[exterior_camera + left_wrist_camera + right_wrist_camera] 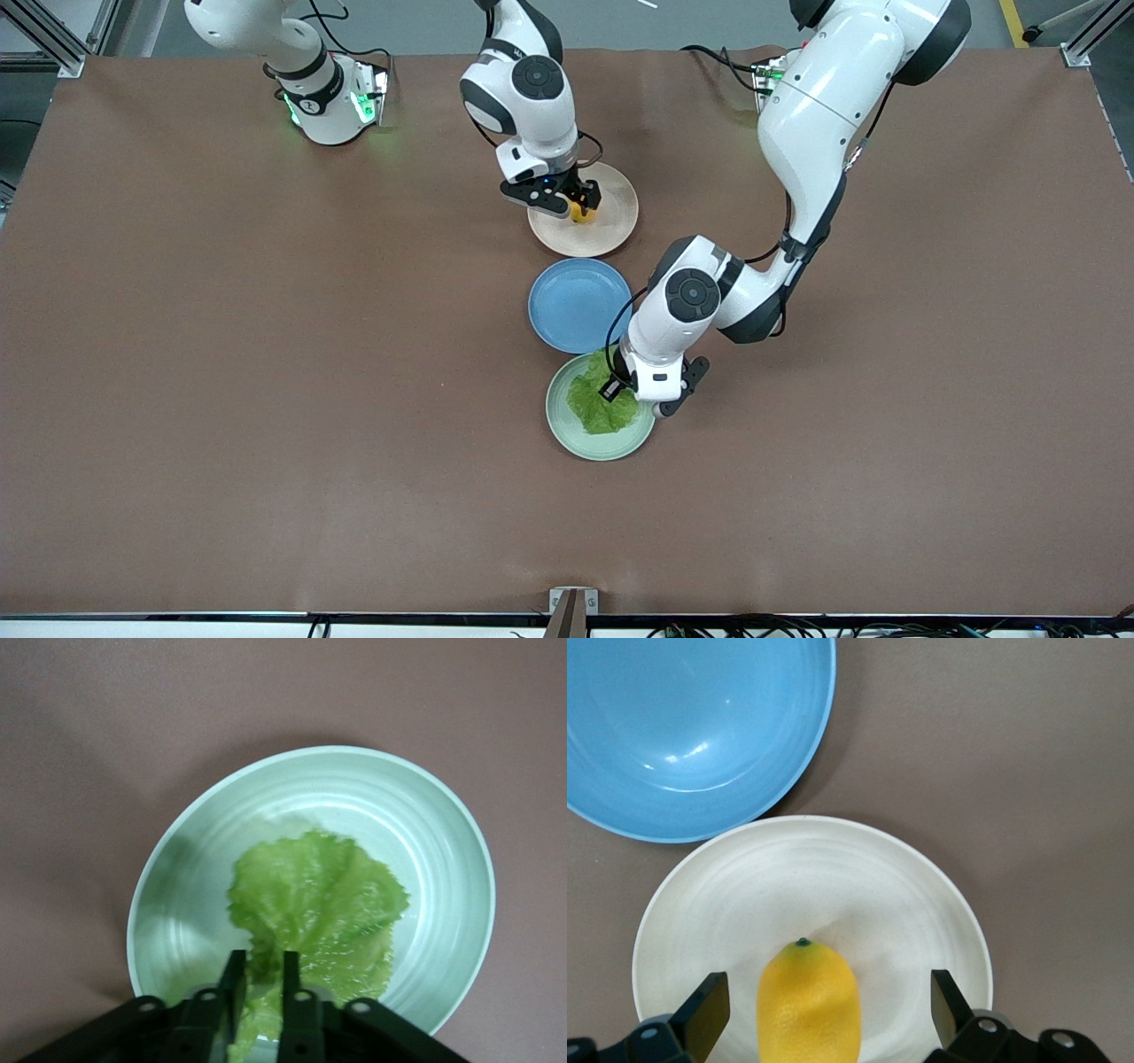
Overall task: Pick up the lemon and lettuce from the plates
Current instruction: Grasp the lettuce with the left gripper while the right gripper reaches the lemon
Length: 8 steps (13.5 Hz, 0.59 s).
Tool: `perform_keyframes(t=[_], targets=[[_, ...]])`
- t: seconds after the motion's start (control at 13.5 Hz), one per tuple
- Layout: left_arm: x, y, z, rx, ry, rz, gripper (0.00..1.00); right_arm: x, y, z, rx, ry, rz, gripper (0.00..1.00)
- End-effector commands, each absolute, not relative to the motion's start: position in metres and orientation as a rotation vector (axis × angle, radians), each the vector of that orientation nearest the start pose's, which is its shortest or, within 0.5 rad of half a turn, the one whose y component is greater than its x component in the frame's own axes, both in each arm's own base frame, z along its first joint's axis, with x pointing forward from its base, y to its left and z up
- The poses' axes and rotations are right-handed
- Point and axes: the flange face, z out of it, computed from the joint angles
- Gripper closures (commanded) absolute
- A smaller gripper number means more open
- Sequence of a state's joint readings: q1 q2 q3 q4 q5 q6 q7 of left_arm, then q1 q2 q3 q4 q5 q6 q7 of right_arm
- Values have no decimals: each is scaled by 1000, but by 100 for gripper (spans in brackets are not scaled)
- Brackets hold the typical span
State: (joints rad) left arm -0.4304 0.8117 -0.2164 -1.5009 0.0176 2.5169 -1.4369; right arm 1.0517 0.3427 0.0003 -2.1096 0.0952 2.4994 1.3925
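The yellow lemon [808,1005] lies on the beige-pink plate [877,877], the plate farthest from the front camera [611,221]. My right gripper [829,1005] is open, down over that plate, with one finger on each side of the lemon [580,212]. The green lettuce [319,904] lies in the mint green plate [443,842], the plate nearest the front camera [567,425]. My left gripper [262,979] is closing over the lettuce [602,403] at its stem end, low over the plate.
An empty blue plate [578,304] sits between the two task plates; its rim also shows in the right wrist view [700,718]. Brown table surface [266,399] spreads wide around the plates.
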Motion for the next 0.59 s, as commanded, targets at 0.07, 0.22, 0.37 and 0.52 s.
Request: perform_keyframes(t=[0.07,0.22,0.37,0.52], targets=[[608,-422,222,-3097,-1425,-41,99,276,518,247,-3027,670,38,0],[613,-422,234,-3112,-1430,-66,100,269,524,240,-3016,668,27,0],[618,-422,252,-3131,-1444,-93,100,256,530,232,-3024,653,27,0],[622,-420,273,-3147,-1454,-124,100,251,534,232,-3019,651,14,0]])
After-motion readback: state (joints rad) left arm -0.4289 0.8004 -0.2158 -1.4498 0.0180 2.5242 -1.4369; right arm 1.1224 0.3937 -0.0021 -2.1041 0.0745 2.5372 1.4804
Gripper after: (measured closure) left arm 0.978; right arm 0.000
